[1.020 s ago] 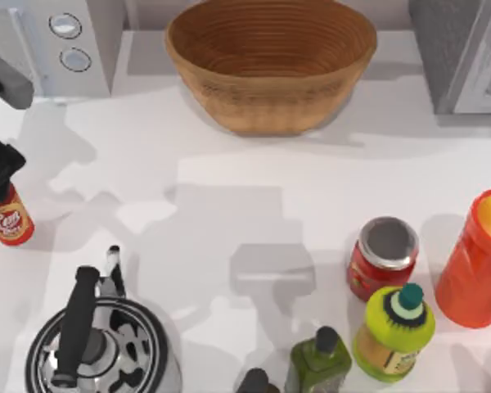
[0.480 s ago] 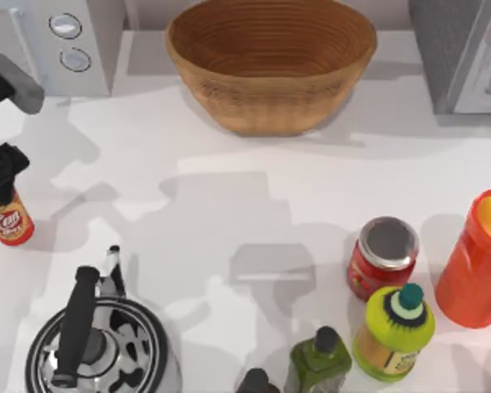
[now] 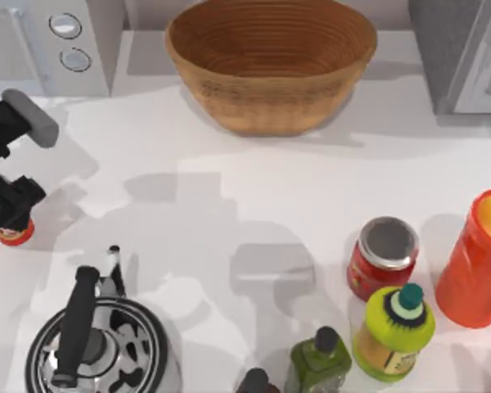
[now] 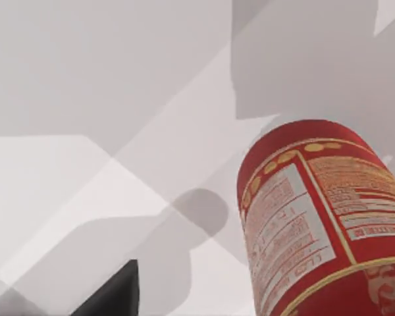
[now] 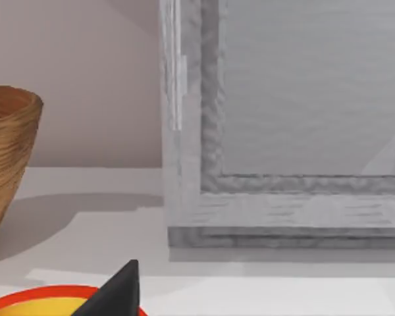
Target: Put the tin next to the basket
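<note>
A woven wicker basket [image 3: 270,65], rough and ribbed, sits on a smooth matt white tabletop [image 3: 229,196]; the tin [image 4: 322,217] wears a glossy printed paper-like label.

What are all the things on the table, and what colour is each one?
tin: 1, red with a cream label, left edge of the table, under the left gripper
basket: 1, light brown wicker, back middle
jar: 1, red with a grey lid, right side
tall container: 1, orange-red, right edge
squeeze bottle: 1, lime green with a dark green cap, front right
dark bottle: 1, olive green with a black cap, front middle
kettle: 1, black and white with a black handle, front left
appliance with knobs: 1, white, back left
grey box: 1, grey, back right
table: 1, white
left gripper: 1, black, over the tin
right gripper: 1, black fingertip, above the orange-red container
</note>
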